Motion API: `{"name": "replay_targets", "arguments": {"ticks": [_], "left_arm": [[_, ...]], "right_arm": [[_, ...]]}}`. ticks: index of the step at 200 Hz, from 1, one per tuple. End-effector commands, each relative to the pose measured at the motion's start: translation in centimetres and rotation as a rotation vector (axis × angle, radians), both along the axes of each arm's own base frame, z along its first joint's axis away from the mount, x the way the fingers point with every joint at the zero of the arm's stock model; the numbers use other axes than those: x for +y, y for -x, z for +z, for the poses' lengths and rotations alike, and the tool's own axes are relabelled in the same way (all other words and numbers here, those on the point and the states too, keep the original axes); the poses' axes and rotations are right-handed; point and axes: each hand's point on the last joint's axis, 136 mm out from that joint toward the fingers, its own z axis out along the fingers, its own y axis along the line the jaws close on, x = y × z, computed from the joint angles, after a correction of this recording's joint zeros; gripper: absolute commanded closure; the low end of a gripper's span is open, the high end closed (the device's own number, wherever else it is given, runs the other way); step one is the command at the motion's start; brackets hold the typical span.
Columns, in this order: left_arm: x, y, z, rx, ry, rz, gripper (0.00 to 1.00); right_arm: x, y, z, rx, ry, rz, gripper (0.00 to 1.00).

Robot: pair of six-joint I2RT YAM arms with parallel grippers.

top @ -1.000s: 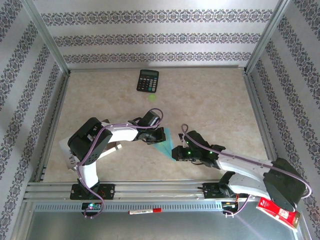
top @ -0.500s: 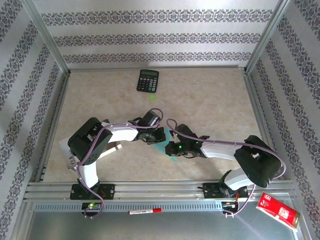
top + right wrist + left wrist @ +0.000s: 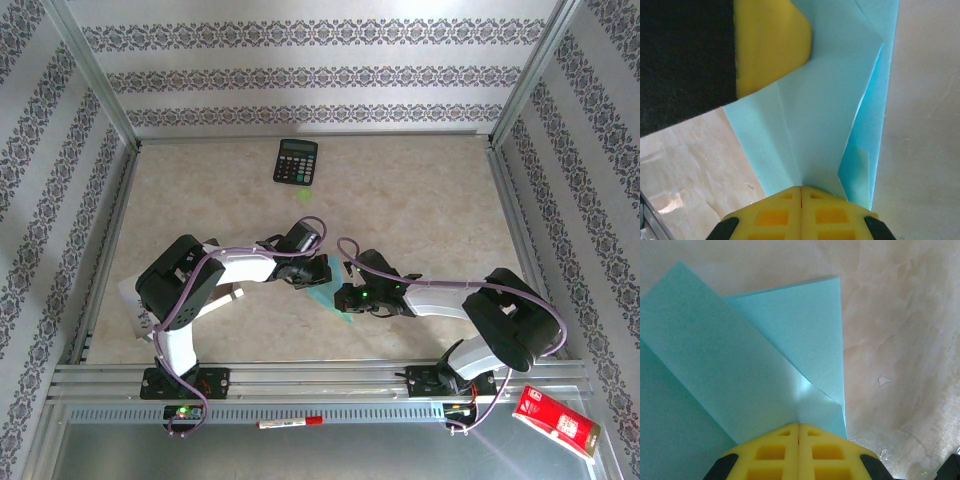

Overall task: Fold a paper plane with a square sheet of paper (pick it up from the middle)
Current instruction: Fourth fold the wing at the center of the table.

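On the desk (image 3: 420,200), near the middle of its near edge, the right arm (image 3: 440,295) has swung in from the right side, so the right hand (image 3: 801,189) now joins the left hand (image 3: 799,426) on the square sheet of paper (image 3: 765,355), which lies there partly folded. Both hands are clenched, tips set on the paper and seemingly pinching nothing; probably they press a crease, and more folds remain.
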Motion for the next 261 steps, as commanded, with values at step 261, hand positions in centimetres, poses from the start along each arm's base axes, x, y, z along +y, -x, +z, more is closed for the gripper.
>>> {"name": "replay_targets", "arguments": {"ticks": [261], "left_arm": [[-1.8,2.6,0.4,0.051,0.022,-0.032,0.94]], "right_arm": [[-3.3,2.8,-4.3,0.104,0.083,-0.065,0.98]]}}
